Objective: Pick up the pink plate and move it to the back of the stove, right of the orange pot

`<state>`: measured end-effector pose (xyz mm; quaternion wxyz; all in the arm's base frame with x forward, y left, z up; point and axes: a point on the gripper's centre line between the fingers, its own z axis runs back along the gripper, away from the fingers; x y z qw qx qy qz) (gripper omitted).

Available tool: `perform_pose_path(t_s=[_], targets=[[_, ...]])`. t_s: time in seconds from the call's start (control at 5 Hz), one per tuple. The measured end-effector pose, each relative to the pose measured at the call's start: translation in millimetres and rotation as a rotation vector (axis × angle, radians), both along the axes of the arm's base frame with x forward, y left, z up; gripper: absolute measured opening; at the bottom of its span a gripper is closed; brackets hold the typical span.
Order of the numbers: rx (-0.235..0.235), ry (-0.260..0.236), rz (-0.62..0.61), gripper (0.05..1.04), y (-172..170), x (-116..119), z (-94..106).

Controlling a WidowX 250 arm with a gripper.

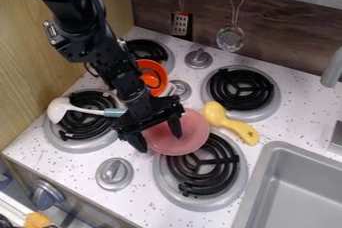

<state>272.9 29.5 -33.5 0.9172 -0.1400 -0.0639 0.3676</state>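
The black gripper (159, 139) hangs over the left part of a pink bowl (192, 133), with its two fingers apart. One finger is over the inside of the bowl, the other at its left rim; whether they touch it I cannot tell. The bowl rests partly on the front right burner (204, 172). Right beside it lies a yellow spoon-like toy (230, 124). A white ladle (59, 109) with a teal handle lies across the front left burner (87, 134), its handle end close to the gripper. Behind the arm is an orange-red pot (154, 76).
Two more burners stand at the back, one left (147, 49) and one right (242, 89). Grey knobs (114, 173) rise from the speckled counter. A grey sink (300, 187) is at the lower right, below a faucet (332, 69). Utensils (230, 38) hang on the back wall.
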Motion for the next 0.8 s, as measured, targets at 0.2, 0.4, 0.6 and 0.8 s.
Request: perform_pose_path(t_s=[0.2,0.4,0.6,0.8], targets=[[-0.004,0.003,0.001,1.0,-0.1,-0.5,-1.5],[-0.019,0.013,0.014,0.948,-0.4,-1.5,-7.2],[-0.018,0.017,0.028,0.692,0.3,-1.1,-6.6],[-0.021,0.012,0.034,0.442,1.8,1.5,-6.0]])
